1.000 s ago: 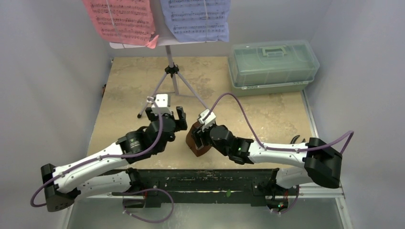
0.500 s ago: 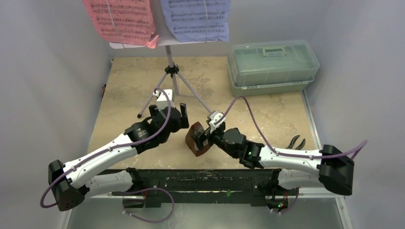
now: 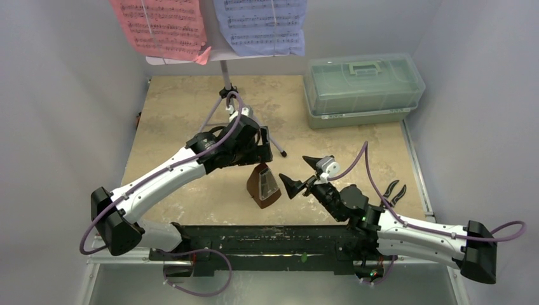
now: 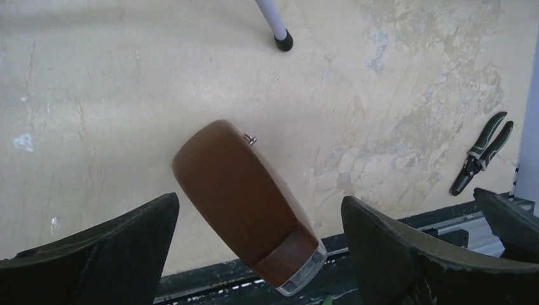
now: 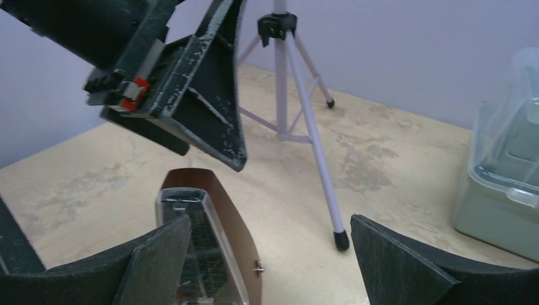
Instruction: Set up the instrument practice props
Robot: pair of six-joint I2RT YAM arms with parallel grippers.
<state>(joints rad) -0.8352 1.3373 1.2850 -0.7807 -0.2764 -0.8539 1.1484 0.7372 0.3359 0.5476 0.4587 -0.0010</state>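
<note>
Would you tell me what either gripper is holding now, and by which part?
Nothing is held: the left gripper and the right gripper are both open, clear of the standing metronome.

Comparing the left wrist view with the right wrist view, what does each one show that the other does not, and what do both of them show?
Only the left wrist view shows the black pliers, lying near the table's edge. Only the right wrist view shows the green lidded box and the hub where the music stand's legs meet. Both show the brown metronome, from its wooden back in the left view and its clear front in the right, one black-tipped stand leg and the beige table.
</note>
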